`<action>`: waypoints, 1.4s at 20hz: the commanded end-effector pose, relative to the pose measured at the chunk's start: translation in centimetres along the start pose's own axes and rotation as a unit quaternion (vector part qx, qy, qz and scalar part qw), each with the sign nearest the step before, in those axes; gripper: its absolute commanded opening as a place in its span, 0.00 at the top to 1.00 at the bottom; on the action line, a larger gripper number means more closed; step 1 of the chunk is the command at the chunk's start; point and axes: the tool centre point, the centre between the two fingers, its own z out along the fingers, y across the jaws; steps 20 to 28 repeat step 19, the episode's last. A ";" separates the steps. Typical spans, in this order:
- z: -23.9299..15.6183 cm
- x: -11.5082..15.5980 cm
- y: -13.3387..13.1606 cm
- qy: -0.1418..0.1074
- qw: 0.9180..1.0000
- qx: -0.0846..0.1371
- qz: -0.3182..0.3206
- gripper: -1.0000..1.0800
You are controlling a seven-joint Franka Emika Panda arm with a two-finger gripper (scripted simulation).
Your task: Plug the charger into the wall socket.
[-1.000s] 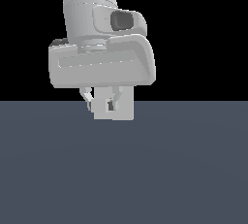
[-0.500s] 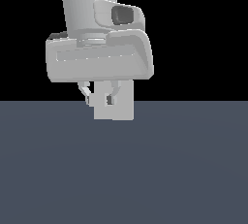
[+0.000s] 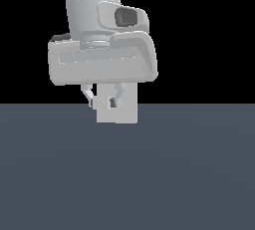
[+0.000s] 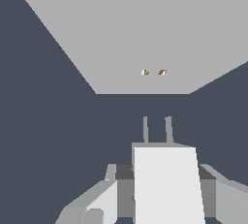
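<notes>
Clamped on either side of the charger (image 4: 167,184), the jaws of the gripper (image 4: 164,191) stand closed against its flanks; one finger (image 4: 99,201) shows as a pale grey wedge on one side and the other as a similar wedge on the opposite side, with dark pads pressed to the off-white block between them. Two short prongs (image 4: 157,130) jut from the charger's far face, parallel and side by side, pointing toward the wall socket (image 4: 140,39). That socket is a broad, flat, off-white plate standing upright on the dark grey-blue floor (image 4: 48,136); two tiny gold slots (image 4: 154,72) sit close together on its face. Prongs and slots lie roughly in line in the wrist view, the slots a little toward one side of the prong pair, and a band of bare floor separates the prong tips from the plate, so the two are apart, not touching.

Seen from the exterior view, the arm's white wrist housing (image 3: 102,62) fills the upper middle, with the gripper (image 3: 103,99) hanging beneath it. An off-white block (image 3: 117,109) sits directly behind the fingers, at the line where floor meets black background; whether this is the plate or the charger cannot be told from here.
</notes>
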 end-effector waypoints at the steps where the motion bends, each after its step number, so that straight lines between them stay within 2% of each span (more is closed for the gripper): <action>1: 0.1 0.5 0.0 0.000 1.000 0.000 0.000 1.00; 13: 1.1 4.3 0.0 0.000 1.000 0.000 0.000 1.00; 28: 1.1 4.6 0.0 0.000 1.000 0.000 0.000 1.00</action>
